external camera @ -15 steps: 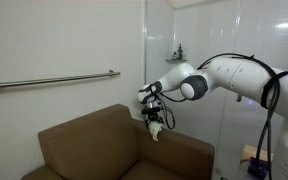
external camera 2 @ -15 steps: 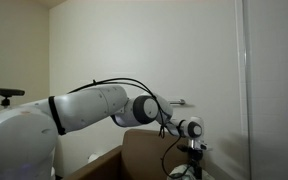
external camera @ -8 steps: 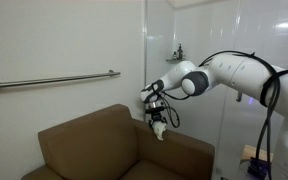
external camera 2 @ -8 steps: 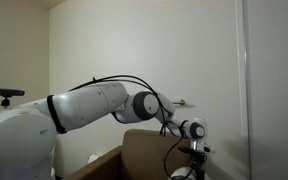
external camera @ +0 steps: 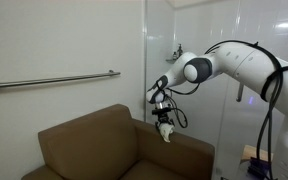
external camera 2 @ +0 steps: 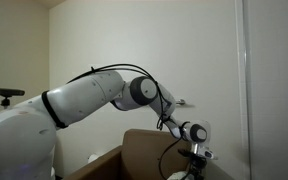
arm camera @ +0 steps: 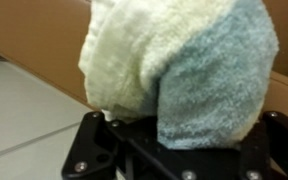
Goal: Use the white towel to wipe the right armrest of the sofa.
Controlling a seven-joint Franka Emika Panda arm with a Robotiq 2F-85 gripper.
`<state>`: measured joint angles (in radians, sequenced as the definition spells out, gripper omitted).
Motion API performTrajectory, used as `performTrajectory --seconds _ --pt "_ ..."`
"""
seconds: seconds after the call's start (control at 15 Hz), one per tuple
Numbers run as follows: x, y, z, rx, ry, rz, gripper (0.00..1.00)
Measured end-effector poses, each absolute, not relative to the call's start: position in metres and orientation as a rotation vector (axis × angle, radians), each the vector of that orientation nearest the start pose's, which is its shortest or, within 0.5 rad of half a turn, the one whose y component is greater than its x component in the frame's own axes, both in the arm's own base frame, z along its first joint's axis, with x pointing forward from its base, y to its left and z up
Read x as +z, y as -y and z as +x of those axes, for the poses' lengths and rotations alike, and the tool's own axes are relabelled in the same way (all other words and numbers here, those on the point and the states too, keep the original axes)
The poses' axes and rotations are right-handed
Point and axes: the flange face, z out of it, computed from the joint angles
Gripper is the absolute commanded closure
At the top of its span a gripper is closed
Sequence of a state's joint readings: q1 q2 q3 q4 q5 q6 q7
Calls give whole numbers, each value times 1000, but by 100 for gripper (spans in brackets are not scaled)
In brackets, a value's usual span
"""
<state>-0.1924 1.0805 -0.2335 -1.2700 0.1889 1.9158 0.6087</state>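
Now, at the lower left, we are looking at the brown sofa [external camera: 84, 145], smooth and boxy. At centre frame we are pinching the white towel [external camera: 165, 131] in the jaws, a bunched, nubbly terry wad at or just above the right armrest [external camera: 189, 150]; contact is unclear. We are judging this the wiping step, and the next move is calling for pressing down and dragging along the armrest's flat top.

From well back in the room, one exterior camera views the brown upholstered sofa [external camera: 94, 148] at an angle, the white robot arm [external camera: 246, 62] entering from the right. Another exterior camera sits close behind the arm's base, looking along it; both catch the arm and the sofa's back. The wrist camera presses right up against the bunched white towel [arm camera: 174, 70].
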Motion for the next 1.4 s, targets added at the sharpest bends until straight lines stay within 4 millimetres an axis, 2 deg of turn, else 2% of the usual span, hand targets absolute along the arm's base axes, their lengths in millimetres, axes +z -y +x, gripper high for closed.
performTrajectory --seconds 0.47,0.8,1.13,1.4 --pt "73 242 584 701 -1684 -2625 91" --pt "72 238 531 706 -1770 -2529 91" --pt "72 237 459 732 -1874 -2452 91" --pt "73 233 400 664 -1951 -2452 91"
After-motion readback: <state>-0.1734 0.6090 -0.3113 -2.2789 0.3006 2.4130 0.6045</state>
